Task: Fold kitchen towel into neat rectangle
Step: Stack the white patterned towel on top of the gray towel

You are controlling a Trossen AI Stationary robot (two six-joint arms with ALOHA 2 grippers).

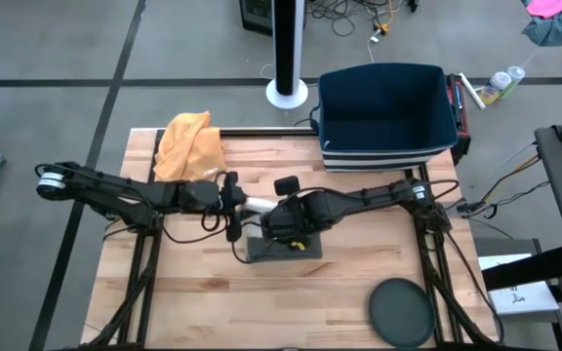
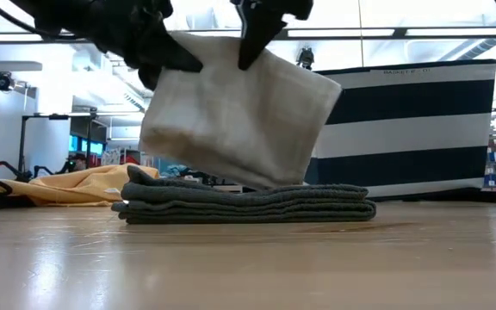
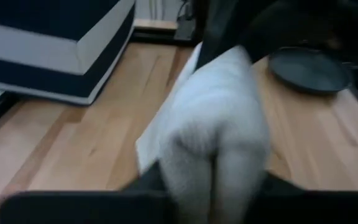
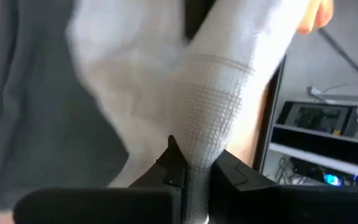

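A white kitchen towel point(image 2: 239, 112) hangs in the air over the table's middle, held at its top by both grippers. My left gripper point(image 1: 230, 207) reaches in from the left and is shut on the towel's left upper end. My right gripper point(image 1: 279, 219) comes from the right and is shut on the top edge farther right. Under the towel a stack of folded grey towels point(image 2: 248, 205) lies flat on the table. In the low view the white towel's lower edge reaches down to the stack's top; whether it touches, I cannot tell. My left gripper has a bunched bulge of the white towel point(image 3: 216, 155) between its two fingers point(image 3: 148, 183), at the towel's upper left end point(image 2: 183, 53). The fingers come from the table's left, slanting a little down. The towel hangs below them. My right gripper pinches the towel's top edge point(image 4: 197, 158) between its two fingertips point(image 4: 173, 168). It comes from above, slanting down from the table's right. The cloth hangs from the pinch in loose folds; one layer or several, I cannot tell.
A crumpled orange cloth point(image 1: 189, 146) lies at the far left of the table. A dark blue and white striped basket point(image 1: 388, 117) stands at the far right. A dark round plate point(image 1: 401, 312) sits near the front right corner. Bare wood lies at the front left.
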